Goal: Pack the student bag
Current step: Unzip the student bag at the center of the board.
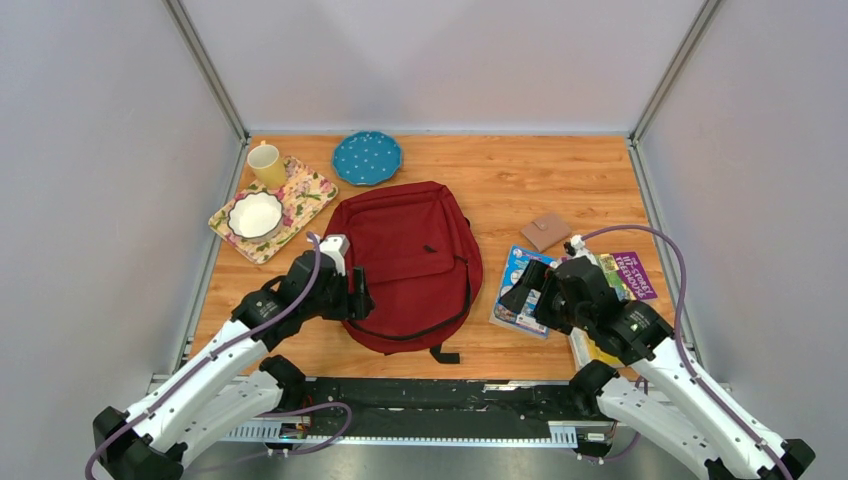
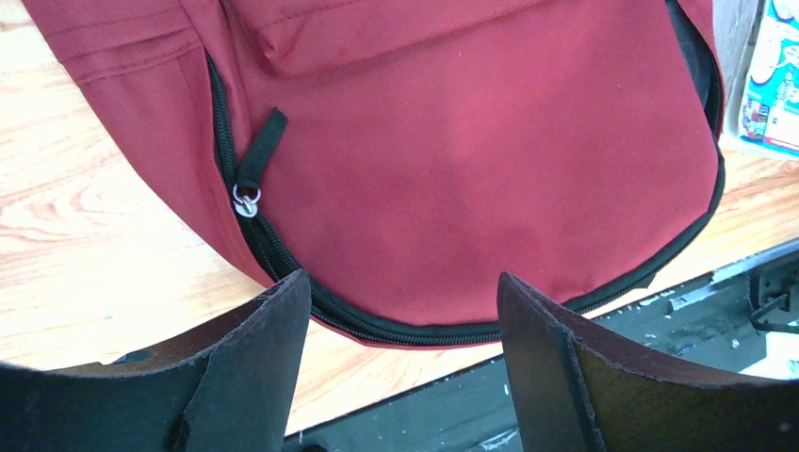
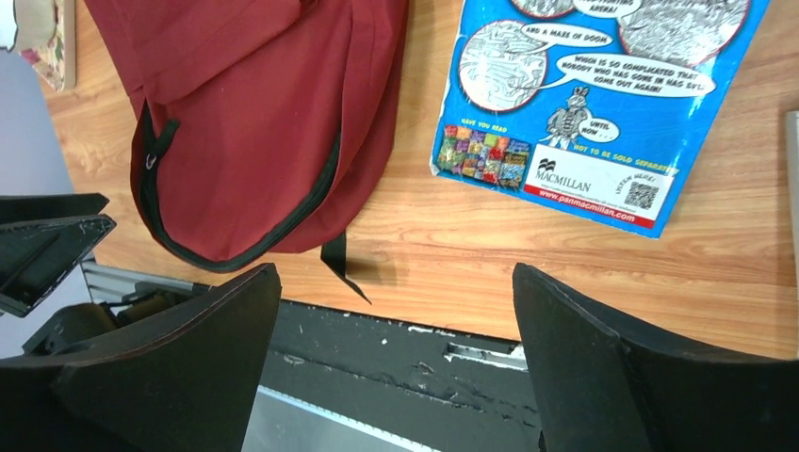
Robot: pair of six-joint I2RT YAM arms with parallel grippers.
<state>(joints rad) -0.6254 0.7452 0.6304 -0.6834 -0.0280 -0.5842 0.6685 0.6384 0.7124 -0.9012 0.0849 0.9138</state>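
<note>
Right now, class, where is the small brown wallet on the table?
In the top view, the wallet lies right of the red backpack, just beyond the blue book.

1. One student bag (image 1: 410, 260), dark red, lay in the middle of the table.
2. One yellow mug (image 1: 267, 165) stood at the far left.
3. One white bowl (image 1: 255, 214) sat just near of the mug.
4. One floral tray (image 1: 312, 188) carried both the mug and the bowl.
5. One blue dotted plate (image 1: 367, 158) lay at the far edge, right of the tray.
6. One brown wallet (image 1: 546, 232) lay right of the bag.
7. At least two books lay at the near right, a blue book (image 1: 512, 285) and a purple book (image 1: 636, 275). The right arm hid part of the pile, so the full count could not be told.
8. Two grippers were in view, the left gripper (image 2: 403, 282) and the right gripper (image 3: 396, 273).
</note>
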